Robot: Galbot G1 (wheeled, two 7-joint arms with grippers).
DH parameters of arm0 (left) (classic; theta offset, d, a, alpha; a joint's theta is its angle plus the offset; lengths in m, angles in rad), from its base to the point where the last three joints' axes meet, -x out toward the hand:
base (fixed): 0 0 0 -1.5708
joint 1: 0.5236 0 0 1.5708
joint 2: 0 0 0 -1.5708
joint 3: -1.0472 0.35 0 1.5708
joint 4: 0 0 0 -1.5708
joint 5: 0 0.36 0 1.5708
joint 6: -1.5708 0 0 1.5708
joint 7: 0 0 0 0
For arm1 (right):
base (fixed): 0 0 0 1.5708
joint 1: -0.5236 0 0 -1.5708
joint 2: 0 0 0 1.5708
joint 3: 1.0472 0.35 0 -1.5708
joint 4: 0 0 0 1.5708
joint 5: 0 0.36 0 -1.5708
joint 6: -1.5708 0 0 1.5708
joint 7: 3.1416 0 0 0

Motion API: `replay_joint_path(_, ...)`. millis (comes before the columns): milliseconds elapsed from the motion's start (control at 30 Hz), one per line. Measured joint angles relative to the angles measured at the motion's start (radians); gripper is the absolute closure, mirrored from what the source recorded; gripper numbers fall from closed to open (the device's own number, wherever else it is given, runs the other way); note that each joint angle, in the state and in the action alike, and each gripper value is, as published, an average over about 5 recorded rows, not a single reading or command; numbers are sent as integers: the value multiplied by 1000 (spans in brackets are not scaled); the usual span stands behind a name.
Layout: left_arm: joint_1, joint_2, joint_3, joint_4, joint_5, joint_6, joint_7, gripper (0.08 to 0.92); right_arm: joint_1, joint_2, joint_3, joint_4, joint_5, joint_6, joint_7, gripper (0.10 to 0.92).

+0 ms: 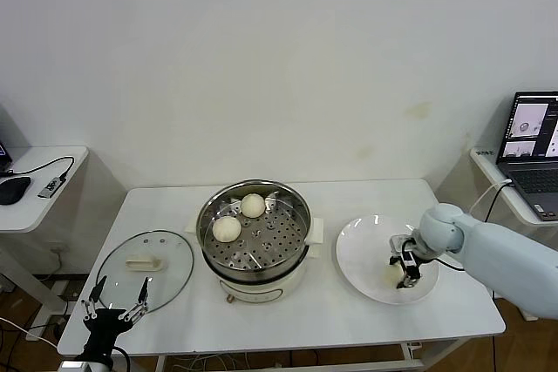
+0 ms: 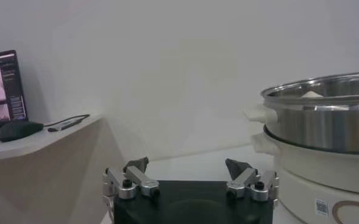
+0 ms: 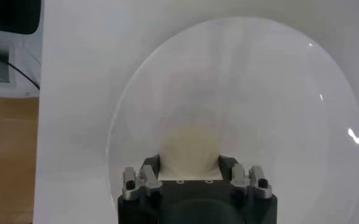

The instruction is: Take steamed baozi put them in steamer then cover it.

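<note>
Two steamed baozi (image 1: 240, 217) sit in the one steamer (image 1: 254, 241) mid-table, a third baozi (image 3: 189, 149) is clamped by the right pincer (image 1: 406, 269) on the one plate (image 1: 366, 250) near the right edge, while the left pincer (image 1: 114, 302) gapes wide beside the cover (image 1: 144, 263) at the front-left corner.

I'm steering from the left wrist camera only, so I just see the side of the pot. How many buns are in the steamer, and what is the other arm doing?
Observer: Two baozi sit on the perforated tray inside the steamer.
Operator: And the right arm?
Observer: The right claw is down on the white plate, shut on a baozi that shows between its fingers.
Operator: Where's the lid?
Observer: The glass cover lies flat on the table on the steamer's left, just beyond the open left claw.
</note>
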Motion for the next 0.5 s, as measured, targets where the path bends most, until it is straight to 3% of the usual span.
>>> replay_joint_path(500, 5, 14, -4, -16, -5, 3, 1, 177, 302, 42, -107, 35, 177, -44, -41, 431)
